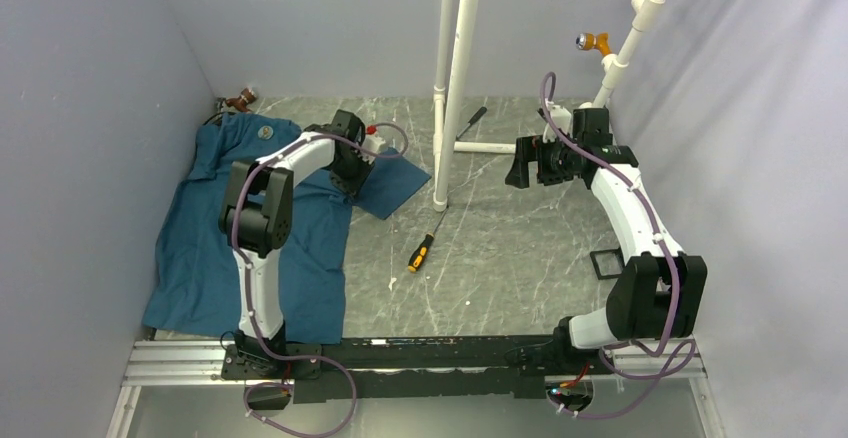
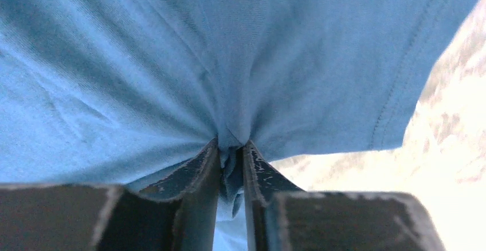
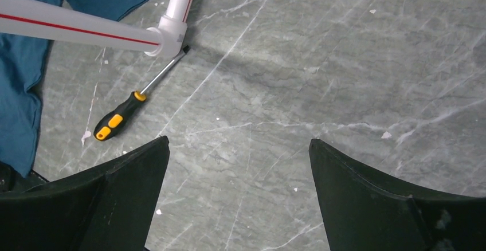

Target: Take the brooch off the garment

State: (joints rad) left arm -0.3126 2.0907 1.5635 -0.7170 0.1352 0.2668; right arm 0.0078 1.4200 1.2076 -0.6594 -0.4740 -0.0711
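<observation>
The garment [image 1: 215, 238] is a dark teal T-shirt spread on the left of the table. The brooch [image 1: 265, 132] is a small whitish disc on the shirt near its far end. My left gripper [image 1: 349, 184] is shut on a fold of the shirt by its right sleeve, to the right of the brooch. In the left wrist view the jaws [image 2: 232, 148] pinch bunched cloth [image 2: 172, 62]; the brooch does not show there. My right gripper [image 1: 517, 173] is open and empty above bare table, and it is also open in the right wrist view [image 3: 238, 145].
A white pipe frame [image 1: 447, 88] stands mid-table. A yellow-black screwdriver [image 1: 421, 252] lies near its foot, also in the right wrist view [image 3: 117, 117]. A dark tool [image 1: 472, 123] lies behind. A brown object [image 1: 240, 101] sits in the far left corner, a black square [image 1: 606, 262] at right.
</observation>
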